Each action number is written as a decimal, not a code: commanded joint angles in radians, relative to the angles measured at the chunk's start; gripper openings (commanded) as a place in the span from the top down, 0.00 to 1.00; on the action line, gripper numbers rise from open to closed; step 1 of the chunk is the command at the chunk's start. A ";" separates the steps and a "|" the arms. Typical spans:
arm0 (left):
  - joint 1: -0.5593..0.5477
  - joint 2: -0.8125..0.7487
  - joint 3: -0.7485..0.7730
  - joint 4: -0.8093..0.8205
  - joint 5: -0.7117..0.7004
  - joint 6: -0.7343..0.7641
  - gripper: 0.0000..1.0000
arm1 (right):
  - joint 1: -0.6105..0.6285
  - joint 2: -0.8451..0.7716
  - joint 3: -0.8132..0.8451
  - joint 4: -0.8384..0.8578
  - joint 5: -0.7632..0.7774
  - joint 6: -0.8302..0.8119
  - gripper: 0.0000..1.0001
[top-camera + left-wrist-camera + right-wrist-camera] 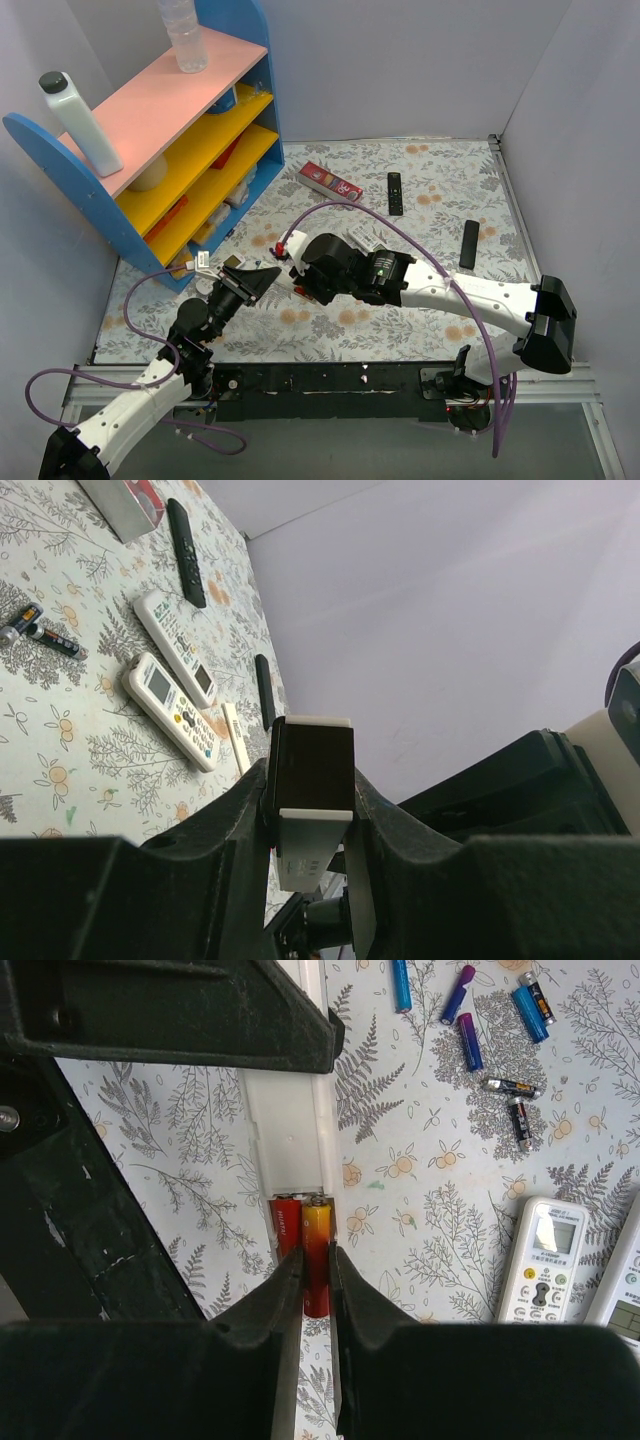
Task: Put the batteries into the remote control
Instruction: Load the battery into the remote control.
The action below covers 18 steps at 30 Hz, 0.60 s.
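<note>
Remote control: the slim silver-white remote control [290, 1125] is off the tabletop [420, 1210], held between the two arms at the near left side. Its battery bay is open and faces the right wrist camera.
Left claw: the left claw [311, 805] is clamped across the narrow body of the remote control, one finger on each long side, and holds it for loading.
Right claw: the right claw [316, 1260] is drawn in around a yellow-and-red battery [316, 1228], with the fingertips lying against both of its sides as far as this view shows.
Battery in hand: the yellow-and-red battery lies lengthwise in the right-hand channel of the bay. Whether it is pressed fully home cannot be told.
Battery seated: a red battery [285, 1225] sits in the left-hand channel, just beside the one in the claw.
Spare stock: the loose batteries [470, 1042], with blue, purple and dark wraps, lie scattered on the tabletop, well apart from the claws.
Bystanders: two wider white remotes [540, 1260] rest on the tabletop and play no part.
Progress: judged well advanced, with one cell in place and a second at the bay.
Outstanding: seat the second cell, let it go and confirm the bay is full. No cover can be seen.
</note>
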<state>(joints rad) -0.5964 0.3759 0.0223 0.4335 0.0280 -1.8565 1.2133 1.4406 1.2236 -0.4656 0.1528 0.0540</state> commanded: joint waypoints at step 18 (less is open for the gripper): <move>-0.008 -0.078 -0.240 0.134 0.036 -0.267 1.00 | 0.003 -0.002 0.025 -0.035 -0.001 -0.005 0.72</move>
<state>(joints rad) -0.5941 0.3428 0.0204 0.4019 0.0154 -1.9072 1.2179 1.4406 1.2419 -0.4728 0.1467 0.0525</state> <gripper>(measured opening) 0.280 0.276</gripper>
